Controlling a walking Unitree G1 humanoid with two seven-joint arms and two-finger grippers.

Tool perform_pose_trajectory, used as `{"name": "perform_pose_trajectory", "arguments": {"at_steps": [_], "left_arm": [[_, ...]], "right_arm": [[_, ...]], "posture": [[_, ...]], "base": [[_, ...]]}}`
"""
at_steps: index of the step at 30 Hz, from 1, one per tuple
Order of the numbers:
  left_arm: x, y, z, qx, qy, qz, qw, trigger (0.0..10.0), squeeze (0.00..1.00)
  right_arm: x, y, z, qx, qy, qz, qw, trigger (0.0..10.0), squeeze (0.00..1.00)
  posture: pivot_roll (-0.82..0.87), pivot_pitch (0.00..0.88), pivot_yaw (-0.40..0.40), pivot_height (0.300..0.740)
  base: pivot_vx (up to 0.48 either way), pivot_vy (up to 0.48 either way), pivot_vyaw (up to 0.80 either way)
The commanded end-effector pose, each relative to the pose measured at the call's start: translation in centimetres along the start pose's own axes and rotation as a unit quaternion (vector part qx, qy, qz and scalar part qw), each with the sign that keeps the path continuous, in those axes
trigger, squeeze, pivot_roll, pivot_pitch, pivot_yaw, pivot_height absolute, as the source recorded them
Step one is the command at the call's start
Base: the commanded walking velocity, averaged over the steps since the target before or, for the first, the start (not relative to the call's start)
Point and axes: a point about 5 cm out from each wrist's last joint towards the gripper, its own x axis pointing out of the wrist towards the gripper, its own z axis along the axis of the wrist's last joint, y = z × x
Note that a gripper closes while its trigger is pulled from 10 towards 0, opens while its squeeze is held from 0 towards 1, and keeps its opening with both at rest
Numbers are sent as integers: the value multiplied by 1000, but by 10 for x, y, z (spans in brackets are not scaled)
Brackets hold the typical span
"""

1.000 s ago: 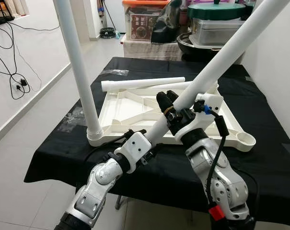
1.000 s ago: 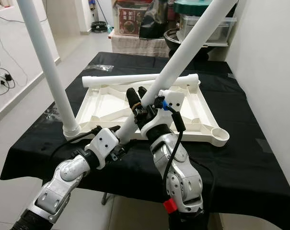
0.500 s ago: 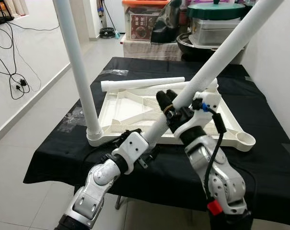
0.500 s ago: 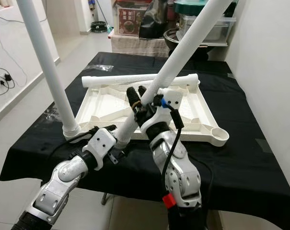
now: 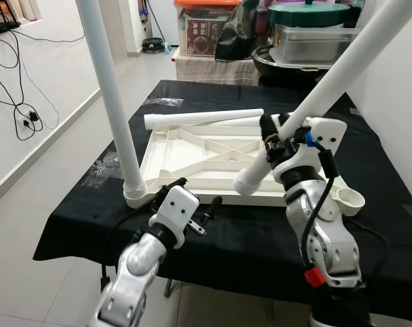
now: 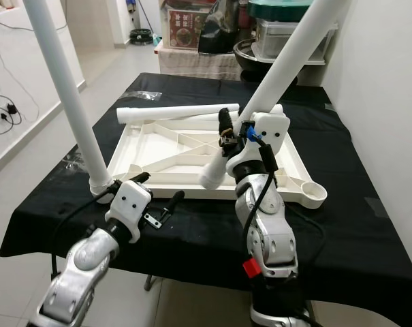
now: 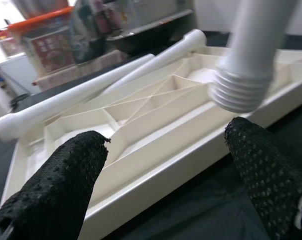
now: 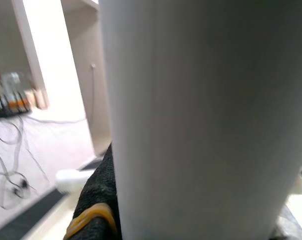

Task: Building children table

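Note:
An upturned white table top (image 5: 192,160) lies on a black-covered table (image 5: 369,225). One white leg (image 5: 110,95) stands upright in its near-left corner socket. My right gripper (image 5: 275,136) is shut on a second leg (image 5: 314,88), which tilts up to the right. That leg's threaded end (image 5: 247,182) hangs over the top's front rail. My left gripper (image 5: 192,197) is open at the front rail with nothing between its fingers (image 7: 56,190); the threaded end (image 7: 240,90) hangs just beyond them. The near-right socket (image 5: 349,199) is bare. Loose legs (image 5: 202,119) lie along the far edge.
Storage boxes (image 5: 206,27) and pots (image 5: 308,34) stand behind the table. A white wall (image 5: 396,88) runs close on the right. Cables (image 5: 22,109) hang against the wall at the left. A clear plastic bag (image 5: 103,170) lies at the table's left edge.
My left gripper has let go of the leg's lower end and now stands open. The right gripper has carried the leg to the right, its threaded end now over the table top.

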Motion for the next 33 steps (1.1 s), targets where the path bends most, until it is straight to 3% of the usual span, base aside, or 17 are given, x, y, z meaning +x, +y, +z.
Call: {"name": "perform_pose_trajectory", "arguments": {"at_steps": [1,5,10,17,33], "left_arm": [[-6,0,-1,-5,6,15,1000,10000,0],[-17,-5,-1,-17,12,46,999,10000,0],[-24,-7,3,-34,6,72,997,10000,0],[-25,-7,7,-19,1,84,996,10000,0],[-27,-10,0,-33,21,86,996,10000,0]], "right_arm": [[-4,3,-3,-13,-1,11,1000,10000,0],[-12,0,-6,-55,-7,8,998,10000,0],[-17,2,-5,-62,-17,12,998,10000,0],[-23,6,-6,-73,-19,24,997,10000,0],[-19,8,-13,-76,-15,28,997,10000,0]], "posture": [[16,20,-20,740],[17,17,-21,740],[16,14,-24,740],[13,10,-25,740],[13,15,-27,740]], "base": [[0,0,0],[0,0,0],[0,0,0],[0,0,0],[0,-449,0]]}}
